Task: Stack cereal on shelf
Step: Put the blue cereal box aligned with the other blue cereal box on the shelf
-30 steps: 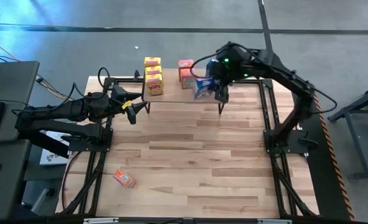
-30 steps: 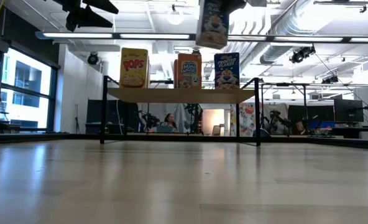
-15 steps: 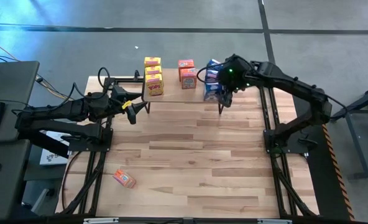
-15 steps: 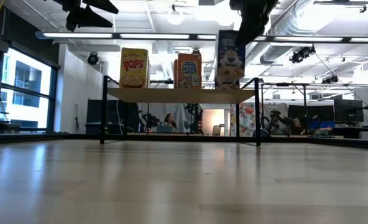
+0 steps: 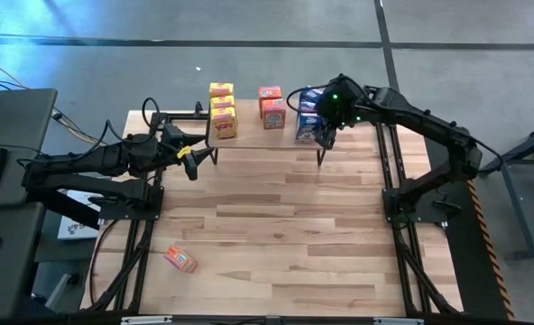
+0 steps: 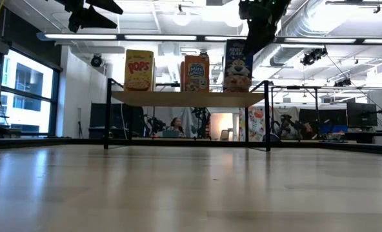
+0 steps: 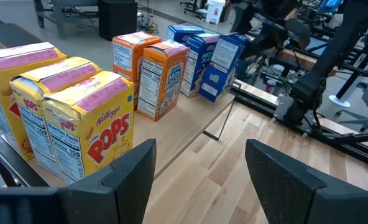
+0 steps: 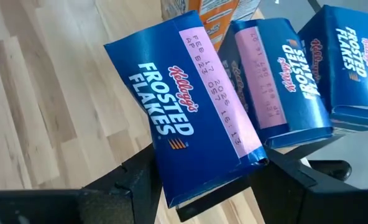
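On the shelf (image 5: 262, 137) three yellow cereal boxes (image 5: 222, 110) stand in a row at its left end, and two orange-red ones (image 5: 271, 102) in the middle. At its right end stand two blue ones (image 8: 296, 68). My right gripper (image 8: 206, 171) is shut on a third blue box (image 6: 238, 64) in front of those two, at the shelf's near right corner. That box's bottom is level with the plank top. My left gripper (image 7: 199, 180) waits open left of the shelf, touching nothing. My right gripper pinches the blue box near its top (image 8: 202, 186) between its two fingers, at the end toward the table's right. It comes slanting down from above and from the right. The box is nearly upright with its bottom at the plank (image 6: 184, 98); whether it rests there I cannot tell.
One orange-red box (image 5: 180, 260) lies flat on the big wooden tabletop near its front left corner. Black frame rails (image 5: 389, 171) run along the table's left and right sides. The tabletop's middle (image 5: 276, 226) is bare wood.
My right gripper has come down and toward the table's right with the blue box, from high above the shelf to plank height. The box was tilted and is now nearly upright in front of the other blue boxes.
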Tool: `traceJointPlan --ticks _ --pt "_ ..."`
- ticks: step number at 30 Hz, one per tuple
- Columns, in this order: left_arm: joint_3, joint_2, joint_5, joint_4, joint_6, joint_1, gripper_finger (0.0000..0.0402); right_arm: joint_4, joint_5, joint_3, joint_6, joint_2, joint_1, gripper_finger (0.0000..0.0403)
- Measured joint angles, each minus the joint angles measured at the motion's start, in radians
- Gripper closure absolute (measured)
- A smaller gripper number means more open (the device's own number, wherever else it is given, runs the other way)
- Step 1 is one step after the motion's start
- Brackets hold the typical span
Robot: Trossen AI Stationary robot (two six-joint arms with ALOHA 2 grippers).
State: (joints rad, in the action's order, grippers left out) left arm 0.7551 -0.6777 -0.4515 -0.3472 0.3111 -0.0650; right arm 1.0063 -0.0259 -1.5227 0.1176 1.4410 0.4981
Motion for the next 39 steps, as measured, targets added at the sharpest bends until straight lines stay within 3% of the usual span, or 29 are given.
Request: traceJointPlan --ticks 39 --pt "0.000 0.000 0.000 0.000 0.000 0.000 0.0163 0.008 -0.049 0.000 0.032 0.045 0.013 0.0199"
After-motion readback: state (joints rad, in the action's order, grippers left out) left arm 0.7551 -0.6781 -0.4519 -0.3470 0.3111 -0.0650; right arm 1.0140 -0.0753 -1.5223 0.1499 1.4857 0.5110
